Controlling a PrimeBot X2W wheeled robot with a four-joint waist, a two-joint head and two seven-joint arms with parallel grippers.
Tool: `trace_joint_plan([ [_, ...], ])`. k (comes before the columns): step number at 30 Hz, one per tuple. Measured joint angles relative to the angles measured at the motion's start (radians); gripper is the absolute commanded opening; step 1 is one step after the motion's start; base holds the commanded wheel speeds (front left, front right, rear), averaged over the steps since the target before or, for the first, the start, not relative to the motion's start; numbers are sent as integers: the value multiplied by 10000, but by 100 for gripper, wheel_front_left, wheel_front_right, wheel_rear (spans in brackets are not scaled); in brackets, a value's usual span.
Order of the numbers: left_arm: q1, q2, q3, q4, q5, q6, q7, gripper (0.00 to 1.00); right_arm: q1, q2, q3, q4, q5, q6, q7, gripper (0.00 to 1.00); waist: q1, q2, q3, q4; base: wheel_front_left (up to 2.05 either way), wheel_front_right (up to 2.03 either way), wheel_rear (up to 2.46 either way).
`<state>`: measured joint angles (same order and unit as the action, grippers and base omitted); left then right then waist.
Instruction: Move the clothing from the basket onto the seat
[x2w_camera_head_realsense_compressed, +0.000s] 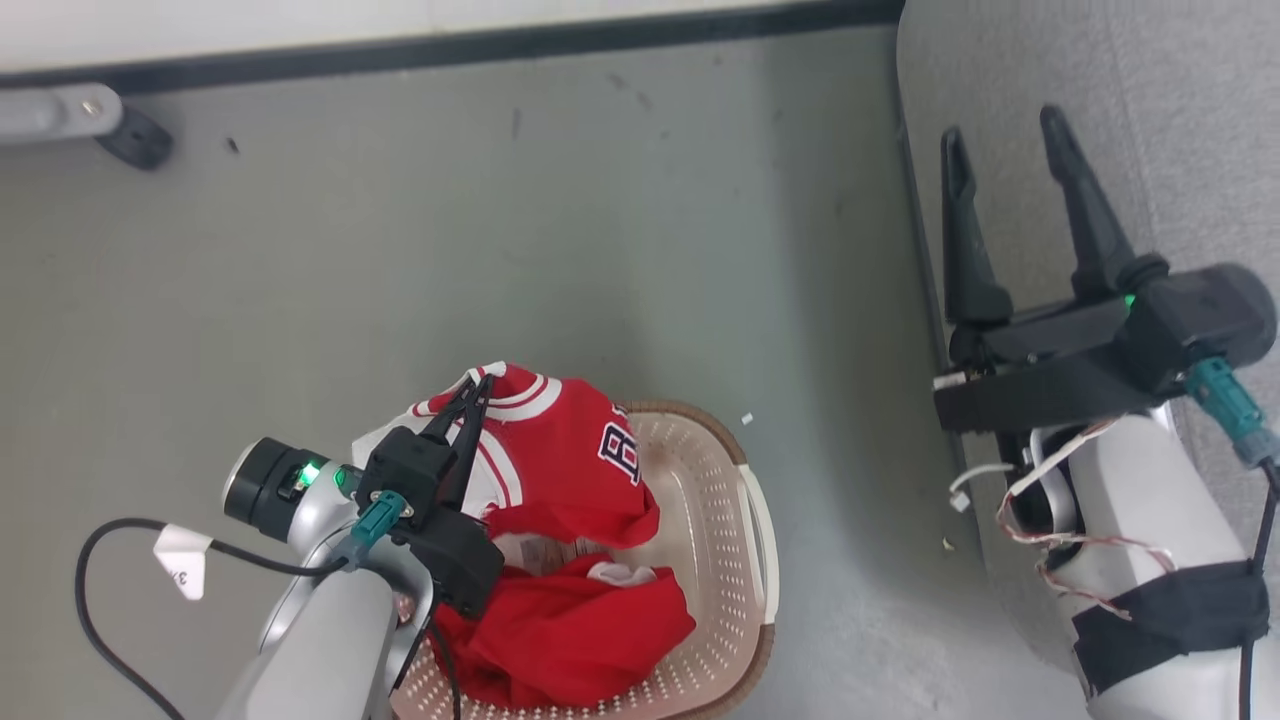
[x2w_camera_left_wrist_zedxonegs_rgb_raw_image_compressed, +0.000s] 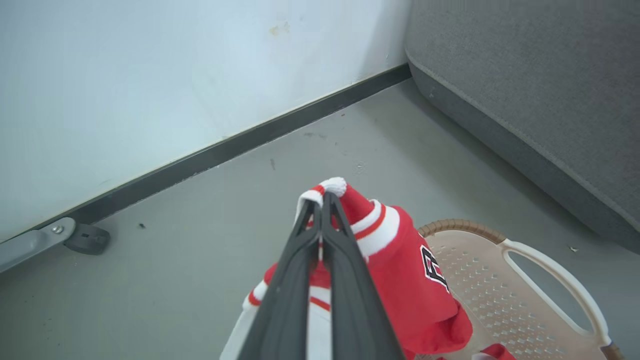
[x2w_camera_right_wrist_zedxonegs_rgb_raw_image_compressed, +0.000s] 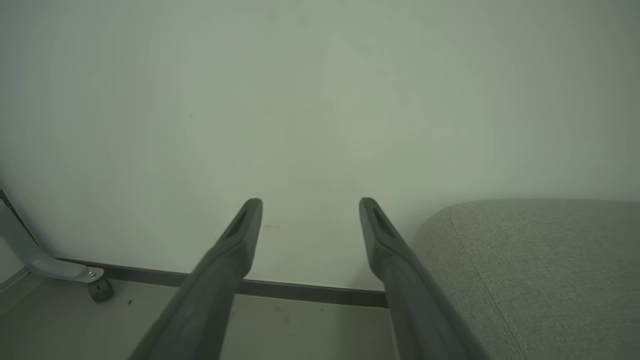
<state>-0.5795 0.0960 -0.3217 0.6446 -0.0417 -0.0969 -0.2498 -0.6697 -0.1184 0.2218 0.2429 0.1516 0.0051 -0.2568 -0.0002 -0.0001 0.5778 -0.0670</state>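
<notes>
Lifting stage by my read, nothing delivered yet.

Head view: left gripper (x2w_camera_head_realsense_compressed: 482, 382) jaws are clamped on the striped cuff of the jersey (x2w_camera_head_realsense_compressed: 570, 450), held above the basket (x2w_camera_head_realsense_compressed: 745, 500) rim, with the rest hanging from the jaws, partly outside the rim. The plain red garment (x2w_camera_head_realsense_compressed: 570, 630) lies in the basket. The basket sits on the floor (x2w_camera_head_realsense_compressed: 500, 200), apart from the seat (x2w_camera_head_realsense_compressed: 1180, 120) edge, and no clothing is on the seat part in view. Right gripper (x2w_camera_head_realsense_compressed: 1000, 125) is over the seat edge, jaws wide apart, empty.

Left wrist view: jaws together, pinching the cuff.

Right wrist view: jaws apart, nothing between them.

Remaining: both garments go over.
</notes>
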Motion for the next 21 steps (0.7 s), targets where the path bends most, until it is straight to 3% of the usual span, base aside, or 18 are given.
trace_joint_plan([
  [21,639,596,40,-1764,-341,-190,-2,0,2328,180,134,1166,370,249,2,100,0,0,-3089,196,0,0,0],
])
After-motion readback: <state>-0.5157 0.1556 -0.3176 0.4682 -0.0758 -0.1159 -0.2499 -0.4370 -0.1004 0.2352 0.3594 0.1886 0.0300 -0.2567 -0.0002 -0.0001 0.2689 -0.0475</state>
